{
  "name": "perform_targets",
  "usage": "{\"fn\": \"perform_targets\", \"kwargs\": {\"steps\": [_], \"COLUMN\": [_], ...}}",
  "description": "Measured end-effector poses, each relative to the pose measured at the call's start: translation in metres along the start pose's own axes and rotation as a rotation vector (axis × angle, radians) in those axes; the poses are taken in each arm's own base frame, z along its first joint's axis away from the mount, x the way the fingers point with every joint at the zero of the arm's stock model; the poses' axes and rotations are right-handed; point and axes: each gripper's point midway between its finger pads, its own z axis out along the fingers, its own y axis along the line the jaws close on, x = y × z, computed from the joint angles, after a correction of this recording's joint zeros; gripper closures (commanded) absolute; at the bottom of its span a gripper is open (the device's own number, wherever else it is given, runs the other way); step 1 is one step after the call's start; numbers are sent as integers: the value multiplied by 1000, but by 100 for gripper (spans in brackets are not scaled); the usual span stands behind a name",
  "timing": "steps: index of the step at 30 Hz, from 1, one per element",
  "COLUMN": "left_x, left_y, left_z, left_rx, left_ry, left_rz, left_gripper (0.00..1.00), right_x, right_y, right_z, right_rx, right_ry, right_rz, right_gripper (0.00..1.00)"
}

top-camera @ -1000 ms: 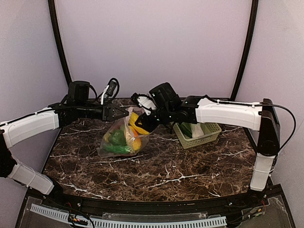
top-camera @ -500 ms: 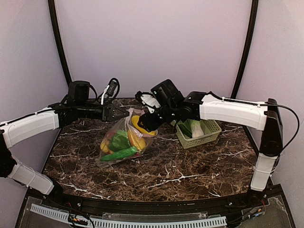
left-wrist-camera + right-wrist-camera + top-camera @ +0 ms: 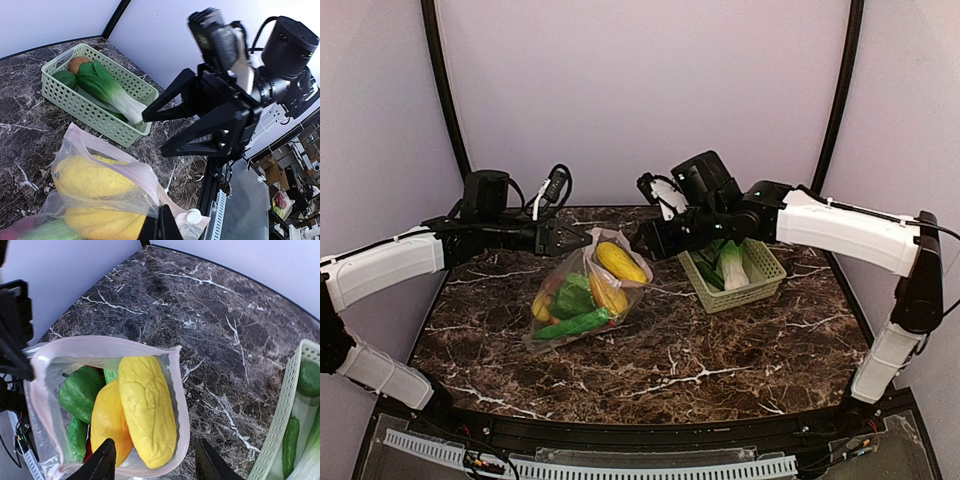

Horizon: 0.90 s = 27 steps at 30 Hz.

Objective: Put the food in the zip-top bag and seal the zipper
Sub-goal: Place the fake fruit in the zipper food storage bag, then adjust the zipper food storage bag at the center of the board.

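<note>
The zip-top bag [image 3: 578,300] lies on the marble with its mouth raised. My left gripper [image 3: 574,238] is shut on the bag's mouth edge, fingers [image 3: 162,227] pinching the pink zipper [image 3: 176,206] beside its white slider [image 3: 193,216]. Inside the bag are yellow corn [image 3: 147,407], a yellow-orange piece [image 3: 109,424], a green pepper [image 3: 81,392] and a cucumber [image 3: 575,323]. My right gripper [image 3: 645,243] hangs open and empty just right of the mouth, above it in the right wrist view [image 3: 156,466]. More food stays in the basket: bok choy [image 3: 107,90] and a cucumber [image 3: 290,440].
The pale green lattice basket [image 3: 760,282] stands at the back right, close under the right arm. A brown round item [image 3: 77,64] sits in its far corner. Dark marble table [image 3: 700,360] stretches in front; a cable and plug [image 3: 552,187] hang behind the left arm.
My right gripper opened, left the yellow corn in the bag, and drew back right toward the basket. The bag sagged a little; the left gripper stayed put.
</note>
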Motion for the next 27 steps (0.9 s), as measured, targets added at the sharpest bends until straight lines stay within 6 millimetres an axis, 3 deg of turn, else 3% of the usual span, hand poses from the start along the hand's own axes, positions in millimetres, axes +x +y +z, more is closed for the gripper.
{"fn": "perform_targets", "kwargs": {"steps": [7, 10, 27], "left_x": [0, 0, 0], "left_y": [0, 0, 0], "left_z": [0, 0, 0], "left_rx": [0, 0, -1], "left_ry": [0, 0, 0], "left_rz": [0, 1, 1], "left_gripper": [99, 99, 99], "right_x": [29, 35, 37], "right_y": [-22, -25, -40], "right_z": [40, 49, 56], "right_rx": [-21, -34, -64], "right_ry": [116, 142, 160], "right_rz": [104, 120, 181], "right_gripper": [62, 64, 69]}}
